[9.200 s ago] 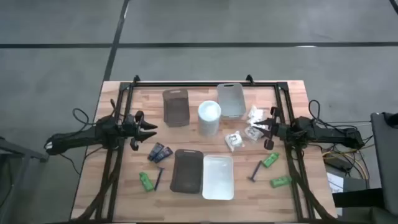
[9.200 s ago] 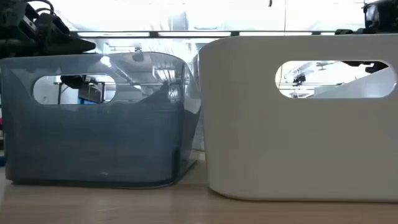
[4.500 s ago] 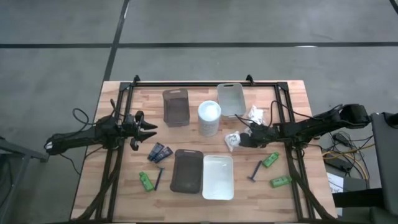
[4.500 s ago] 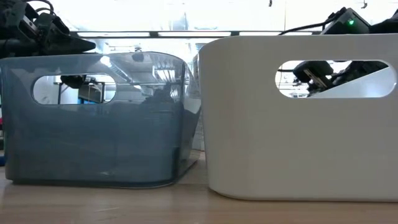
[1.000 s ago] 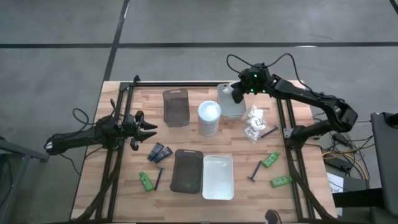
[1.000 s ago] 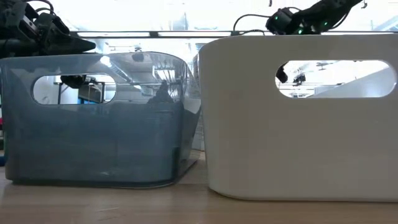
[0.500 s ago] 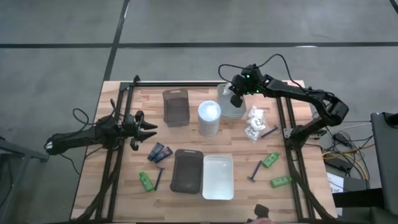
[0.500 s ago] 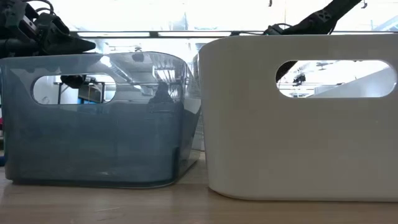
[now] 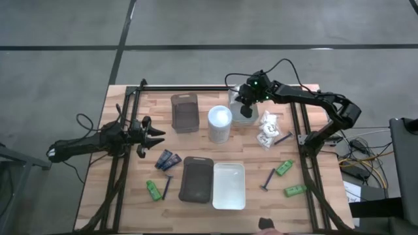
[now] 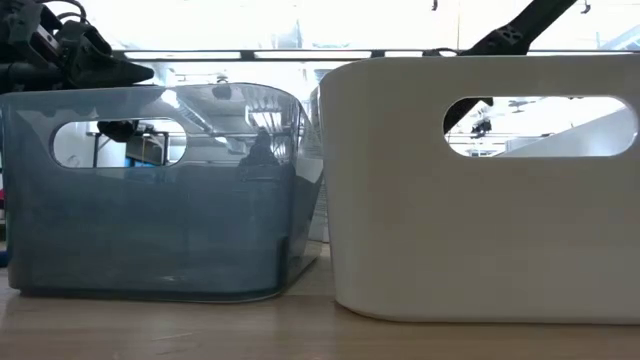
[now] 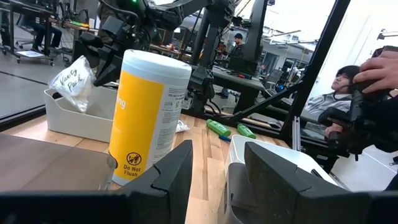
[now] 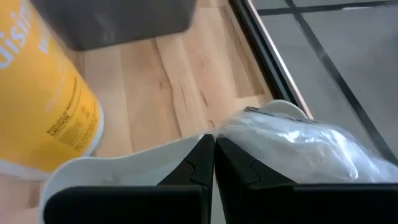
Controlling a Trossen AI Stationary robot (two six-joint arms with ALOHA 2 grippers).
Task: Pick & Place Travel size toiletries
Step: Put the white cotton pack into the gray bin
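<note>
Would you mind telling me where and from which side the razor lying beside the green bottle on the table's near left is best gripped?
Grip the razor mid-handle, coming straight down. It lies flat, and the slim handle gives parallel sides. The green bottle sits close alongside, so the fingers must fit into that gap. The left pincer is probably nearest.
</note>
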